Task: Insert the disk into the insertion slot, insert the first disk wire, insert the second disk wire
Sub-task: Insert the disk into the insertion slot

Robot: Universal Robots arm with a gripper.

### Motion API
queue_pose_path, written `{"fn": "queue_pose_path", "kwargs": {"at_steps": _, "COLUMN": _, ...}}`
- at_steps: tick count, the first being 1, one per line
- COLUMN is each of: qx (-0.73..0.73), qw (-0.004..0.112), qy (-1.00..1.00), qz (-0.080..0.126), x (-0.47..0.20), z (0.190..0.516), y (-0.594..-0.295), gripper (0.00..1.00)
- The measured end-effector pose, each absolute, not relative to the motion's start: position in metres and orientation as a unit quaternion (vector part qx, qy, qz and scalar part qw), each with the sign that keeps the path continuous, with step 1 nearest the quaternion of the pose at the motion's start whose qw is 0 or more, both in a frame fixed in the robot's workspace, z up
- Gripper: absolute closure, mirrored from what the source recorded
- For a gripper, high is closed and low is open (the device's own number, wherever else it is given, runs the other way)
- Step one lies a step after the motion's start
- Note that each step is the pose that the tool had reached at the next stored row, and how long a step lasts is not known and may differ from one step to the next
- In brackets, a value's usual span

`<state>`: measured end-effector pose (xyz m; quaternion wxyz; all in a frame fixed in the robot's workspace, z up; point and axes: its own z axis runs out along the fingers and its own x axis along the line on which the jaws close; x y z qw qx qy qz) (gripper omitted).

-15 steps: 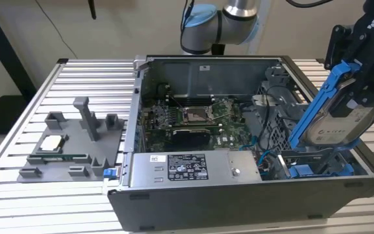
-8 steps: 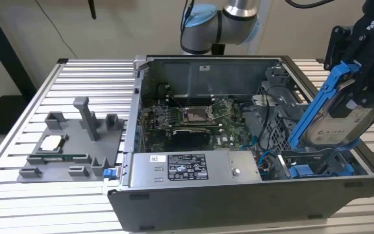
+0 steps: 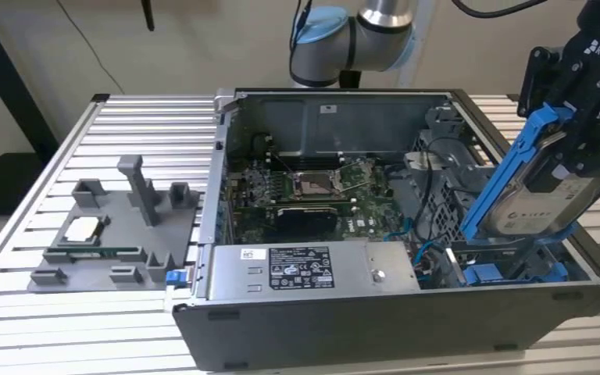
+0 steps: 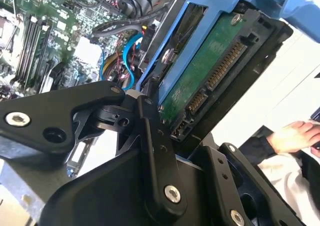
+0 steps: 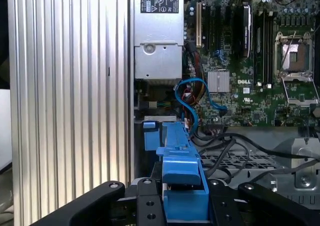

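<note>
My gripper (image 3: 569,152) is shut on the disk (image 3: 530,205), a silver drive in a bright blue frame (image 3: 496,181). The disk hangs tilted over the open case at the exterior view's right, with its lower end down at the insertion slot (image 3: 456,262). The second wrist view shows the disk's green circuit side (image 4: 210,71) with bare connectors, clamped between the black fingers (image 4: 149,117). In the first wrist view the blue frame (image 5: 180,168) sticks out from my gripper (image 5: 182,198) toward the case. A blue cable (image 5: 192,93) and black cables (image 5: 225,146) lie loose by the bay.
A grey power-supply box (image 3: 311,269) lies along the case's front, and the motherboard (image 3: 321,187) lies deeper in. On the slatted table (image 3: 144,117), a grey fixture tray (image 3: 112,234) stands at the exterior view's left. A person's hand (image 4: 295,136) shows beyond the disk.
</note>
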<state>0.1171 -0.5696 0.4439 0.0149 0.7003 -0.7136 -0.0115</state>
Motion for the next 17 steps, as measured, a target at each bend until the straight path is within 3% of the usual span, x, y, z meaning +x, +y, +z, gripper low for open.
{"fn": "queue_pose_path", "kwargs": {"at_steps": 17, "qx": 0.7, "qw": 0.015, "qy": -0.714, "qz": -0.011, "x": 0.117, "z": 0.433, "y": -0.57, "gripper": 0.67}}
